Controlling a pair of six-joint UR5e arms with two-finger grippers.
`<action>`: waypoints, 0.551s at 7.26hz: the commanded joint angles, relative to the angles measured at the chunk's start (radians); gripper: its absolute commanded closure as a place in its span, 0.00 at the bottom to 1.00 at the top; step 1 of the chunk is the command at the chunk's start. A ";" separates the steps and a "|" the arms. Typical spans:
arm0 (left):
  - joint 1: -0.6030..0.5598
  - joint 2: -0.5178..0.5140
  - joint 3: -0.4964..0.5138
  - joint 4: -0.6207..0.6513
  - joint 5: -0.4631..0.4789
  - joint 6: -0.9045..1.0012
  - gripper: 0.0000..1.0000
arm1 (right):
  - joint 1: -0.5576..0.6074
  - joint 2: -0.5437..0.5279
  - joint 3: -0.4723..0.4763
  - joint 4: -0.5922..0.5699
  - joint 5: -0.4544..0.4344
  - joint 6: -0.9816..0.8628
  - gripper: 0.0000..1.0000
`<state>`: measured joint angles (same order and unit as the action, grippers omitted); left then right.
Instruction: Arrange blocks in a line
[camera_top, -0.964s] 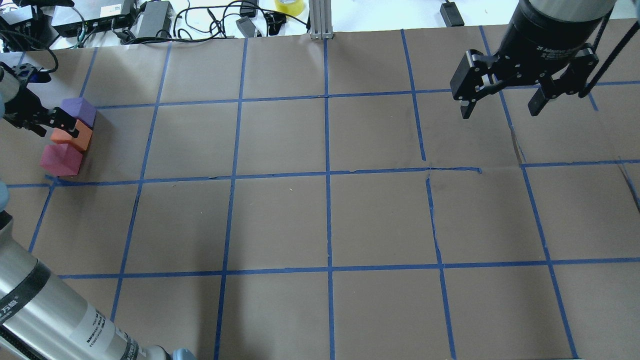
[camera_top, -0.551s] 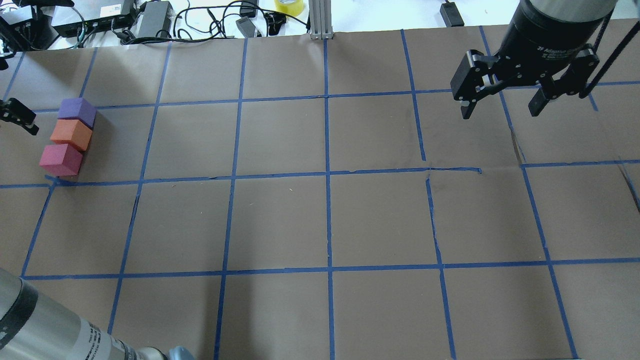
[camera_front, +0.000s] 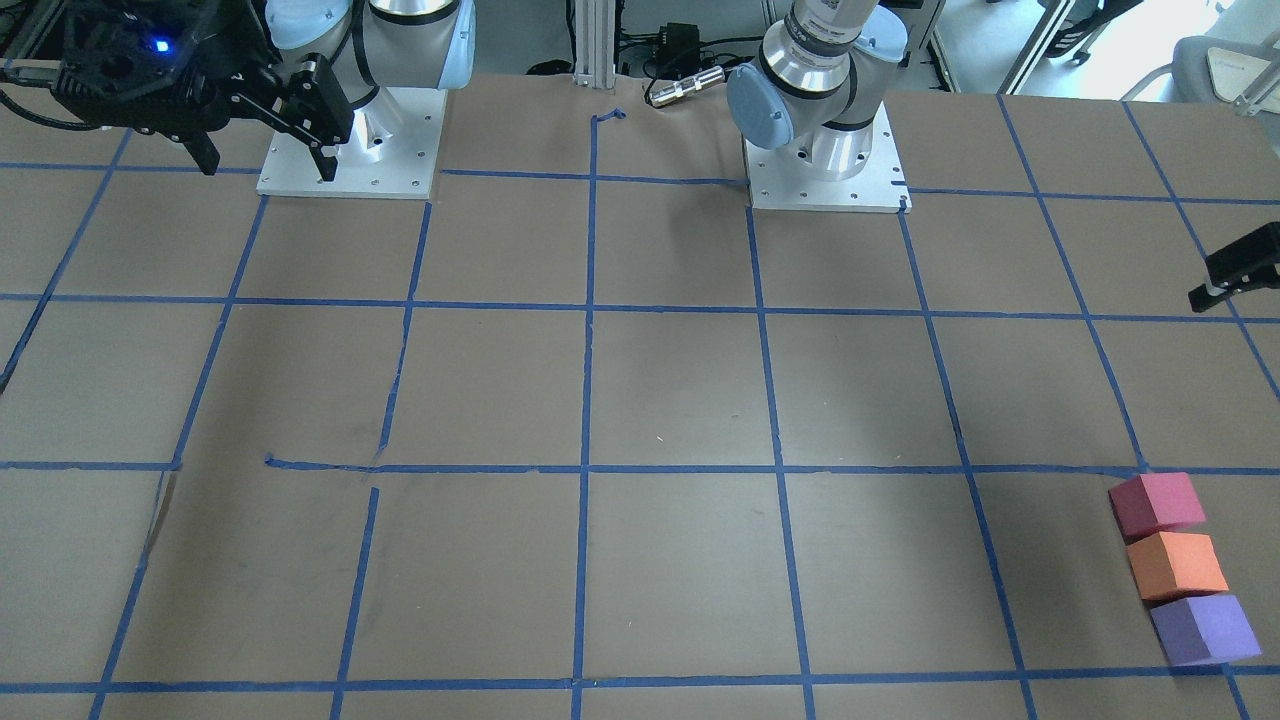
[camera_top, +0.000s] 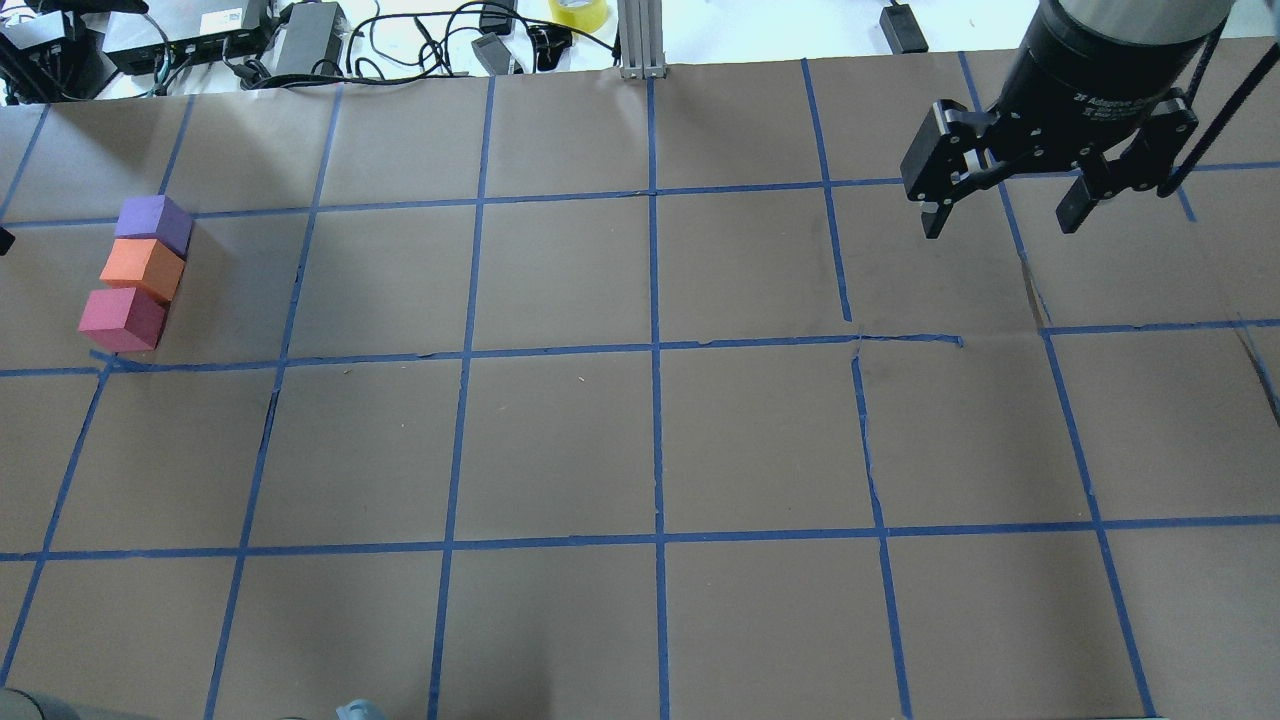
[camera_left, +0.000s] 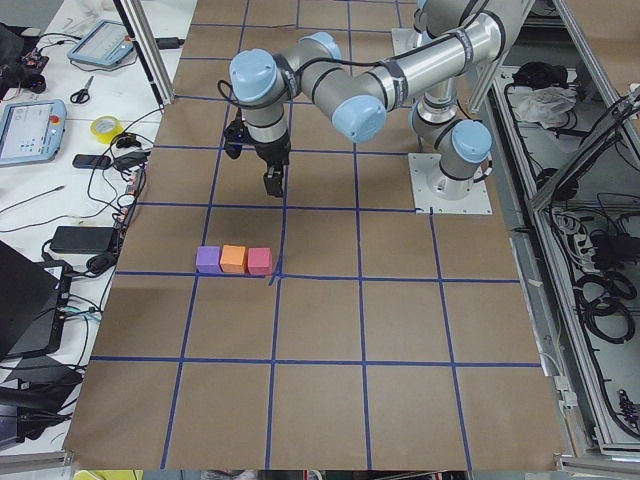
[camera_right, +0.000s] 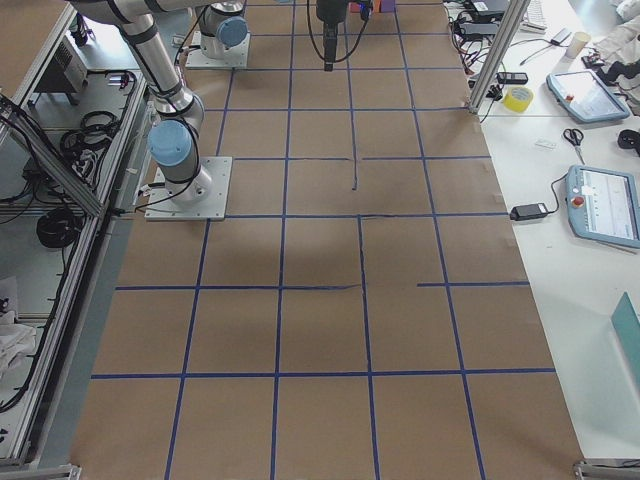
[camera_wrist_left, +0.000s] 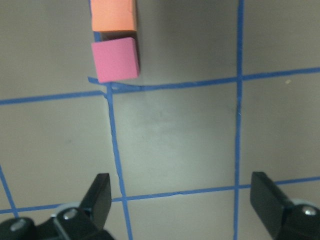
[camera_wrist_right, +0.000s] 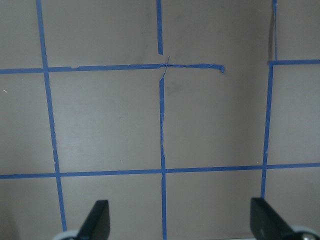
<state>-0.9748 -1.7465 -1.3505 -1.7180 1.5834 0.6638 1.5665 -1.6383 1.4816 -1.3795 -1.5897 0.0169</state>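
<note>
purple block (camera_top: 152, 222), orange block (camera_top: 142, 268), pinkish-red block (camera_top: 122, 318): one close row, tabletop (camera_top: 560, 440) left side. left gripper (camera_wrist_left: 182, 200): jaws wide apart, empty, near row. right gripper (camera_top: 1000, 225): jaws apart, empty, well apart.

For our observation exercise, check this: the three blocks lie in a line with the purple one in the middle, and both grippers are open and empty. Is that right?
No. The orange block is in the middle, the purple block at one end, the pinkish-red block at the other, as the overhead exterior view shows. The left gripper and right gripper are open and empty.
</note>
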 joint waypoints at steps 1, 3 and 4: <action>-0.172 0.117 -0.009 -0.086 -0.010 -0.241 0.00 | 0.000 0.000 0.000 0.000 0.001 0.000 0.00; -0.354 0.145 -0.016 -0.080 -0.004 -0.488 0.00 | 0.000 0.000 0.000 0.000 0.001 0.000 0.00; -0.436 0.141 -0.016 -0.075 -0.008 -0.667 0.00 | 0.000 -0.001 0.000 0.000 0.001 0.000 0.00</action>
<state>-1.3037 -1.6104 -1.3651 -1.7976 1.5766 0.1960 1.5662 -1.6385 1.4818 -1.3790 -1.5892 0.0169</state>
